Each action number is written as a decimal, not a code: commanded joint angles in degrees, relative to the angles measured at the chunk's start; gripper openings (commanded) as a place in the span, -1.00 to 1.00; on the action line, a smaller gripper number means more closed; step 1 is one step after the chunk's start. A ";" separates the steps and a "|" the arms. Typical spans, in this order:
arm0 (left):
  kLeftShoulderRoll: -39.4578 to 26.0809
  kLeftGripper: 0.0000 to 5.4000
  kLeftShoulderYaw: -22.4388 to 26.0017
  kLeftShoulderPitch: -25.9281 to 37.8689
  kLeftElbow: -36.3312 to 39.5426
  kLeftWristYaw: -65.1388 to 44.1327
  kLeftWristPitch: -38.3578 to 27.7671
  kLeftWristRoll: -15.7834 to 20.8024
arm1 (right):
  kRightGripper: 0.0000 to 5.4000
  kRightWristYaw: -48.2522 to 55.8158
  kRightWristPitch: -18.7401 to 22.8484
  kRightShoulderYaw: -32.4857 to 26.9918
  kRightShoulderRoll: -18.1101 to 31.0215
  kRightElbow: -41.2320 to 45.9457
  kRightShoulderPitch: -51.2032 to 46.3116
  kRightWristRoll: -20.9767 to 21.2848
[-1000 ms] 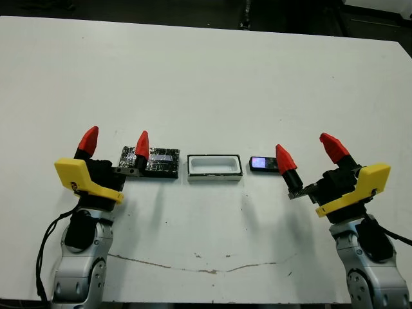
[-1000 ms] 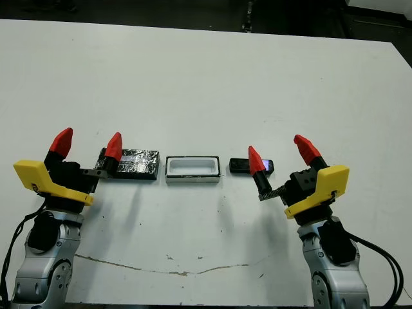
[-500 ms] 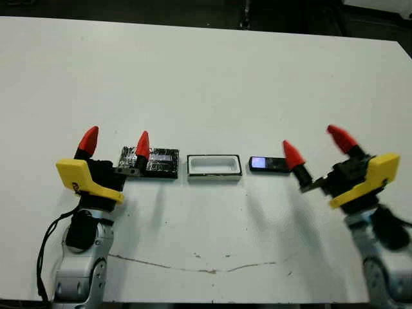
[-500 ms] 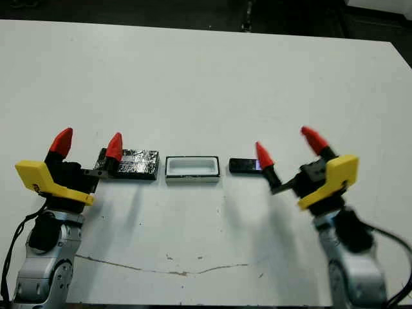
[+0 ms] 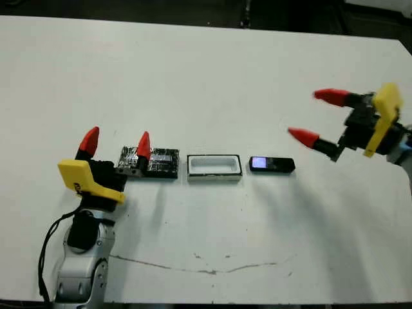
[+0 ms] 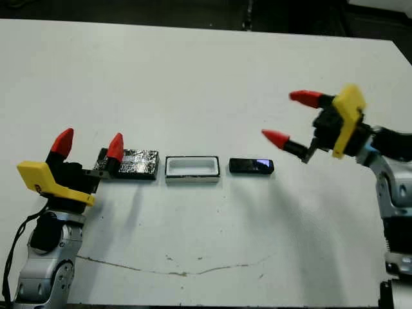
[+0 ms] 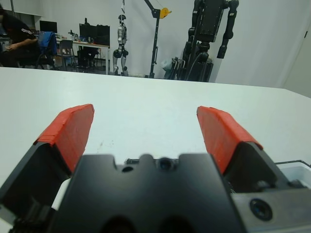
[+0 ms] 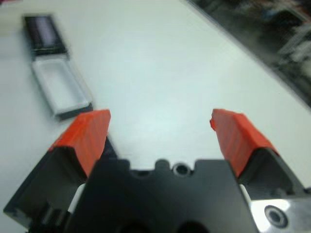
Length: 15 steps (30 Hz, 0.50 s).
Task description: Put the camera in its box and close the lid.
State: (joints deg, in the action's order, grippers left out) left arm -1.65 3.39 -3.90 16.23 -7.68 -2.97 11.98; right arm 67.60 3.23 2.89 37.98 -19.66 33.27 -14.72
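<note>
I'm on the pickup: my right claw (image 5: 310, 117), fingers apart and empty, must drop onto the camera (image 5: 272, 165) lying below and inboard of it.

I see the camera (image 5: 272, 165), flat, black, screen lit bluish, lying at three o'clock of the box (image 5: 214, 167), an open white tray, the lid (image 5: 155, 161), glossy wrinkled black, apparently flat, at its nine o'clock

Each gripper (image 5: 116, 143) has two red-tipped fingers on a black body with a yellow bracket; silver-grey forearms, a black cable beside the left one.
</note>
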 commanded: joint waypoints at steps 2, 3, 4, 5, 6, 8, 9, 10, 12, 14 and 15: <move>0.11 0.99 0.14 -0.59 -0.30 0.25 0.20 0.01 | 1.00 7.07 -3.04 4.56 0.33 -7.25 4.93 3.73; 0.11 0.99 0.17 -0.58 -0.35 0.39 0.17 -0.17 | 1.00 8.22 -3.37 5.45 0.26 -8.05 5.52 4.45; 0.13 0.99 0.17 -0.55 -0.42 0.45 0.09 -0.28 | 1.00 9.74 -3.44 6.48 0.21 -8.95 6.31 5.15; 0.19 0.99 0.17 -0.53 -0.54 0.52 -0.08 -0.39 | 1.00 10.67 -2.10 7.47 0.23 -9.32 6.97 5.89; 0.24 0.99 0.13 -0.54 -0.56 0.59 -0.11 -0.51 | 1.00 11.43 -1.36 8.23 0.15 -9.69 7.49 6.51; 0.47 0.99 0.06 -0.57 -0.45 0.80 0.20 -0.41 | 1.00 12.03 1.92 9.63 0.08 -9.79 8.24 7.76; 0.52 0.99 -0.06 -0.62 -0.33 1.05 0.38 -0.69 | 1.00 12.43 2.89 10.34 -0.01 -9.80 8.55 8.37; 0.54 0.99 -0.17 -0.64 -0.26 1.25 0.47 -0.91 | 1.00 12.74 3.53 10.83 -0.08 -9.77 8.74 8.73; 0.61 0.99 -0.27 -0.69 -0.29 0.94 0.56 -0.31 | 1.00 13.50 3.47 11.34 -0.39 -9.80 8.83 9.01; 0.54 0.99 -0.28 -0.65 -0.35 0.79 0.66 -0.12 | 1.00 13.51 3.23 11.39 -0.67 -9.68 8.57 9.13; 0.50 0.99 -0.27 -0.67 -0.32 0.69 0.72 0.03 | 1.00 13.35 2.94 11.32 -0.82 -9.58 8.34 9.15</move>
State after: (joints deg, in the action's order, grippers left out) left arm -1.28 3.18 -3.97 16.20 -6.94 -2.93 11.72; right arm 80.78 6.14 13.91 37.39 -28.93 41.43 -6.21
